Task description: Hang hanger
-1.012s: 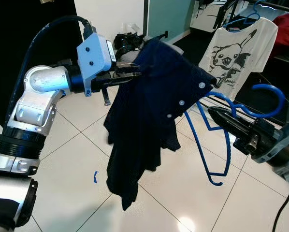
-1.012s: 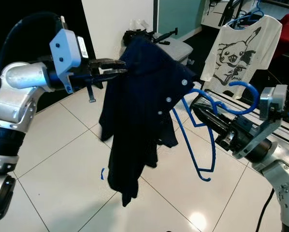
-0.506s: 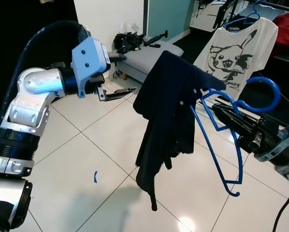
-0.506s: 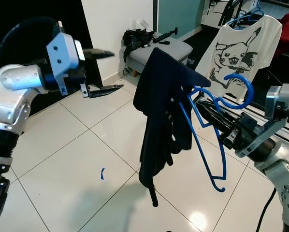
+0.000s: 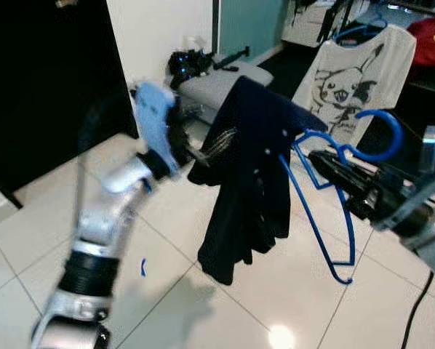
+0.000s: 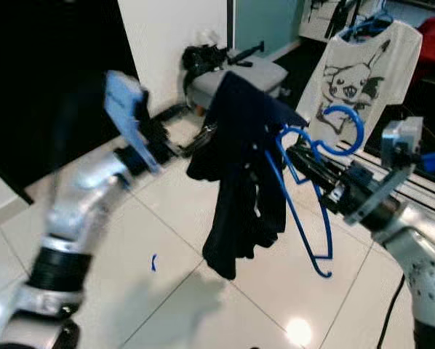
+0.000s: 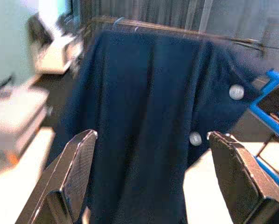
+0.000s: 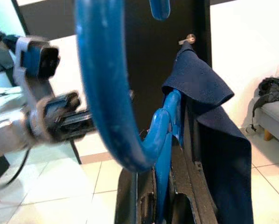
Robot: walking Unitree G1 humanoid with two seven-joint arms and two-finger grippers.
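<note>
One blue hanger (image 5: 326, 190) pinched in right end effector (image 5: 334, 171), draped with dark shirt (image 5: 250, 174). Left end effector (image 7: 151, 175) spread wide just beside shirt.

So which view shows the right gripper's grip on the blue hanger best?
The right wrist view: the blue hanger runs down between the right gripper fingers, close up and sharp. The eye views show the same grip from the side, smaller, with the dark garment draped over the hanger's far end. The left wrist view shows a blue edge beside the garment.
</note>
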